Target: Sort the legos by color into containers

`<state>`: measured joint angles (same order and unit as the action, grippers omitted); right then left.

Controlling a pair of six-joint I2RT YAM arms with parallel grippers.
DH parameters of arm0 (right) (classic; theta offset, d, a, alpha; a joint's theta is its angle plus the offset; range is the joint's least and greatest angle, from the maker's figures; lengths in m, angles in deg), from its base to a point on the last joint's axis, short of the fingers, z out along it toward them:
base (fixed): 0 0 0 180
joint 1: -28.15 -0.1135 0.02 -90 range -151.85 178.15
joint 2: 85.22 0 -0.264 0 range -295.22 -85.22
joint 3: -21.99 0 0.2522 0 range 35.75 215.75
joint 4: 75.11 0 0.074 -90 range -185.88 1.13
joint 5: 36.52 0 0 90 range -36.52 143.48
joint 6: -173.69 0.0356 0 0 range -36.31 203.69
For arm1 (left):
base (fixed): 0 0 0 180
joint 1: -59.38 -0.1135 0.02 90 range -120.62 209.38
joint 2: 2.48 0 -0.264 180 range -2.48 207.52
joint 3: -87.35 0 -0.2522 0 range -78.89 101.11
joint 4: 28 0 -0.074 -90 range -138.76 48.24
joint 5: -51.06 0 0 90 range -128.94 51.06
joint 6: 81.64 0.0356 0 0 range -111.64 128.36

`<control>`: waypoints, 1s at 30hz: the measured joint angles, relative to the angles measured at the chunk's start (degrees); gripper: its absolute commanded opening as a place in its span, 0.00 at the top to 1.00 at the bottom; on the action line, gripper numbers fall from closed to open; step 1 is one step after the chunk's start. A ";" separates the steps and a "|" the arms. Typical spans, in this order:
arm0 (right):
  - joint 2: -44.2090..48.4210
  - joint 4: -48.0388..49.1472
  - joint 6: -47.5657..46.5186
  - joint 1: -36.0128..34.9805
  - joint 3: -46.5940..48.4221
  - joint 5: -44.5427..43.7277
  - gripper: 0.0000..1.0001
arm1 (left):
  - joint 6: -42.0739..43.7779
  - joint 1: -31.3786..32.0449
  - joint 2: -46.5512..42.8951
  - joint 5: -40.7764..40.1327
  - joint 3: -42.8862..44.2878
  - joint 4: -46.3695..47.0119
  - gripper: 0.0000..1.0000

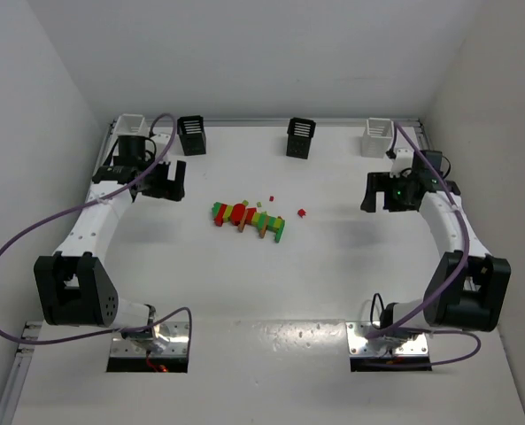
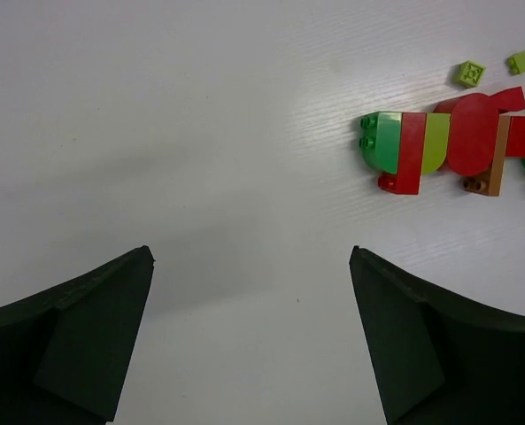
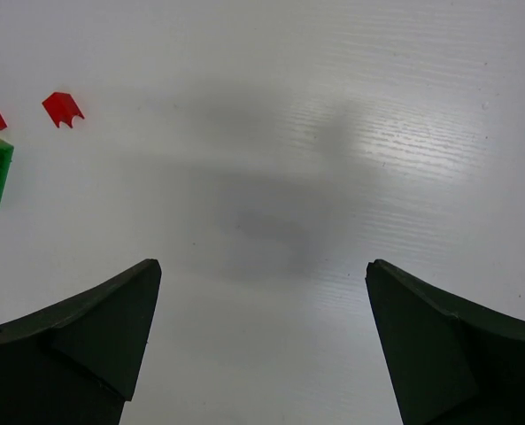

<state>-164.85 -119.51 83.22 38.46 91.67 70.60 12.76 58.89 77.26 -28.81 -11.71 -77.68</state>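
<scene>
Table (image 1: pixel 333 266): white work surface.
Left gripper (image 1: pixel 167 180): jaws spread wide, empty, likely poised for a first pick.
Right gripper (image 1: pixel 373 192): the same.
Containers (image 1: pixel 192 135): row beyond both grippers.
Legos (image 1: pixel 249 218): stuck-together cluster between the grippers, unsorted.
Loose red brick (image 3: pixel 61 107): ahead-left of the right gripper.

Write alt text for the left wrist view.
A strip of joined legos in red, green, yellow-green and orange-brown lies at the upper right of a white table, with small loose yellow-green bricks just above it. The left gripper stands open and empty in the foreground, short of the bricks.
</scene>
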 measured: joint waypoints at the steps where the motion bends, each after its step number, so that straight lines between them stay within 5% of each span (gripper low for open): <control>1: -0.31 -0.37 -0.48 -0.02 0.22 0.04 0.01 | 0.02 0.00 0.00 0.09 -0.02 0.11 0.00; 15: -7.58 -4.90 -3.41 0.00 3.67 3.15 0.01 | 7.58 2.29 0.00 7.67 -0.09 -0.61 0.02; 26: -10.62 -7.63 -5.84 0.00 5.20 11.98 0.01 | 19.58 21.20 1.62 7.58 -1.05 -2.38 0.11; 30: -11.34 -9.05 -7.61 0.00 5.46 14.75 0.01 | 25.64 23.71 3.98 9.68 -1.33 -3.30 0.12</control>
<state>-176.20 -128.56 75.61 38.46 97.14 85.36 38.40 82.60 81.24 -19.13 -13.05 -80.98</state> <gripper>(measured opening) 0.994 0.883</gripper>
